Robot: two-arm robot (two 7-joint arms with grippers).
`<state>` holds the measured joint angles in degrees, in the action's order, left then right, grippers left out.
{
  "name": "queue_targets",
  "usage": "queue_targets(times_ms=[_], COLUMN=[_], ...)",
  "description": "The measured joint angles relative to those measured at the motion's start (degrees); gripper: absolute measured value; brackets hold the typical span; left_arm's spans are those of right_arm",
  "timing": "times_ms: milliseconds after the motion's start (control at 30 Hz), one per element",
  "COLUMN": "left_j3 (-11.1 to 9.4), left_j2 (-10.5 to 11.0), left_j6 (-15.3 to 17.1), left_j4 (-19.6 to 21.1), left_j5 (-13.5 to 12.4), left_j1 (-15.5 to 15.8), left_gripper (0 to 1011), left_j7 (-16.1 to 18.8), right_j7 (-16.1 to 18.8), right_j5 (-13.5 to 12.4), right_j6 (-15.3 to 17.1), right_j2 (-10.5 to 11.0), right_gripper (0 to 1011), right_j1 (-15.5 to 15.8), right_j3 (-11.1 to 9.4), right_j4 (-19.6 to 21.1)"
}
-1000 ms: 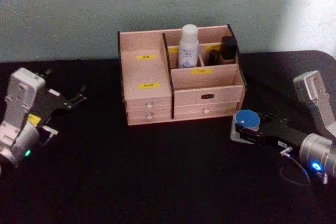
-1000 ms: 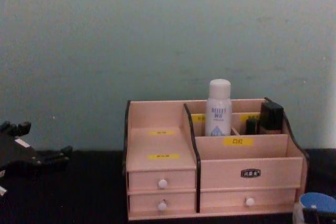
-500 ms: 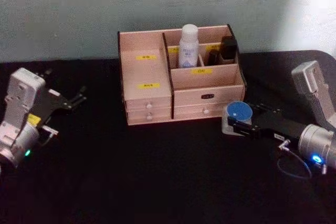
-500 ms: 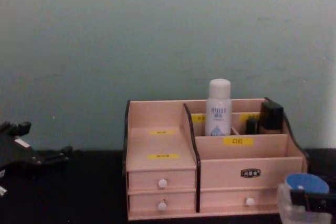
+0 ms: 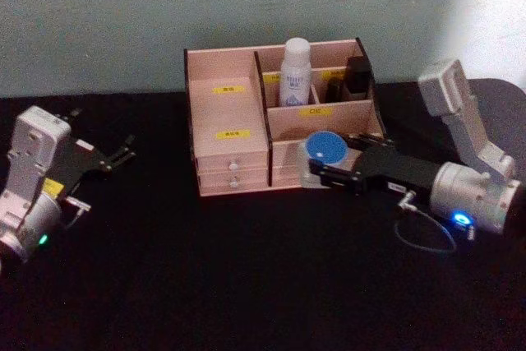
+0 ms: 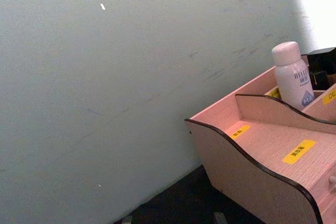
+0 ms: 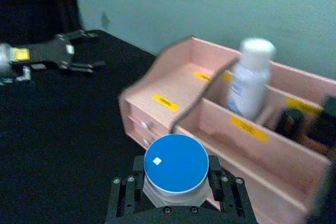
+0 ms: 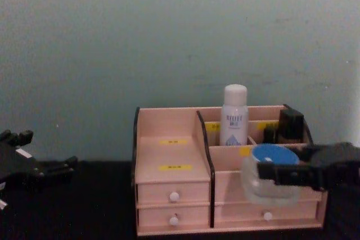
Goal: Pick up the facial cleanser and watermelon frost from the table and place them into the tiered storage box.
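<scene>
The right claw (image 5: 322, 174) reaches in from the right over the black worktop (image 5: 246, 285), pinching the frost jar (image 5: 326, 147) by its clear body; the right wrist view shows a finger (image 7: 123, 195) pressed to each side of the jar (image 7: 176, 163), blue lid up. The jar (image 8: 273, 178) is upright and off the worktop, just in front of the right half of the box (image 5: 220, 67); in the chest view it covers part of the front wall above the lower right drawer, with its lid about level with the rim of the front compartment; it is not yet in any compartment.

The cleanser (image 5: 295, 71) stands upright in a rear compartment of the box, just right of the tall middle divider; the chest view shows the bottle (image 8: 234, 116) rising well above the back wall. A dark item (image 5: 357, 76) sits in the rear right compartment; what it is, I cannot tell.

The left claw (image 5: 130, 148) is parked over the worktop well left of the box, its fingers spread and holding nothing.
</scene>
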<state>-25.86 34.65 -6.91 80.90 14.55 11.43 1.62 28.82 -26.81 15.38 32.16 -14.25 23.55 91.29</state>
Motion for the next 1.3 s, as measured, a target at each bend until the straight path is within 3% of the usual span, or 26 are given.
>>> queue_targets(times_ms=[633,1300], left_j3=[0.0,0.0], left_j2=[0.0,0.0], left_j6=[0.0,0.0], left_j4=[0.0,0.0], left_j5=[0.0,0.0], left_j1=[0.0,0.0], left_gripper=[1001,1001], left_j7=[0.0,0.0], right_j7=[2.3,2.0], right_j5=[0.0,-0.8], right_j6=[-0.4,0.5], right_j2=[-4.9,-10.1], right_gripper=[728,728], right_j1=[-10.4,-17.0], right_j3=[6.6,10.1], right_j4=[-6.4,-13.6])
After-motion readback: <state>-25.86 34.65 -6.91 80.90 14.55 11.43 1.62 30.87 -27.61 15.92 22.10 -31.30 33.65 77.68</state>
